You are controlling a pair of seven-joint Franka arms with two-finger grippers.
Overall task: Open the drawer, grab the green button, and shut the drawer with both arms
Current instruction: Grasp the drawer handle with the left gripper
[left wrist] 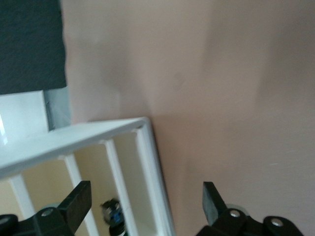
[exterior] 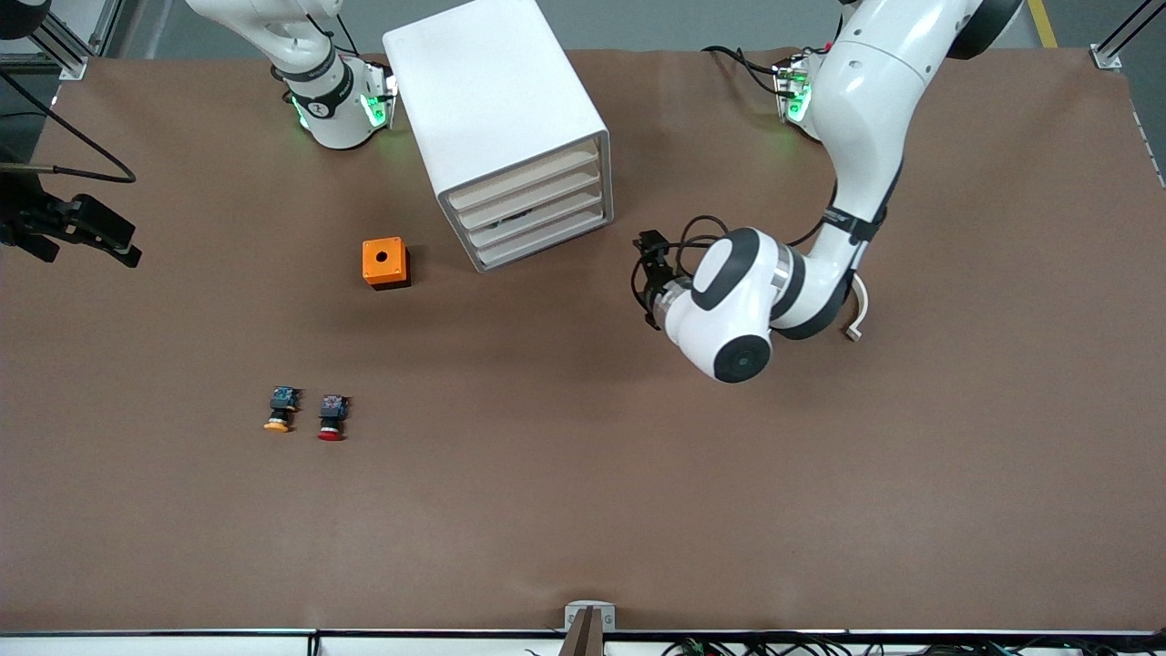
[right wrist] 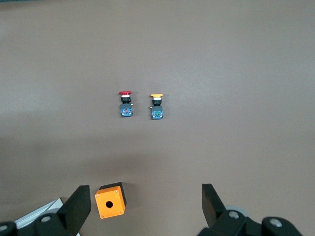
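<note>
The white cabinet (exterior: 496, 109) stands near the robots' bases, and the fronts of its four slat drawers (exterior: 533, 214) are level with each other. My left gripper (exterior: 643, 278) is open and empty. It is low over the table, beside the cabinet's front, toward the left arm's end. In the left wrist view the open gripper (left wrist: 145, 196) faces the cabinet's corner post (left wrist: 152, 177). A small dark button with a blue block (left wrist: 112, 216) shows between the slats; its cap barely shows. My right gripper (right wrist: 145, 199) is open and empty, high over the table; it is at the left edge of the front view.
A small orange box with a hole (exterior: 384, 262) (right wrist: 110, 200) sits beside the cabinet toward the right arm's end. An orange-capped button (exterior: 281, 410) (right wrist: 156, 107) and a red-capped button (exterior: 332, 417) (right wrist: 125, 103) lie side by side nearer to the front camera. My black right gripper shows at the table's edge.
</note>
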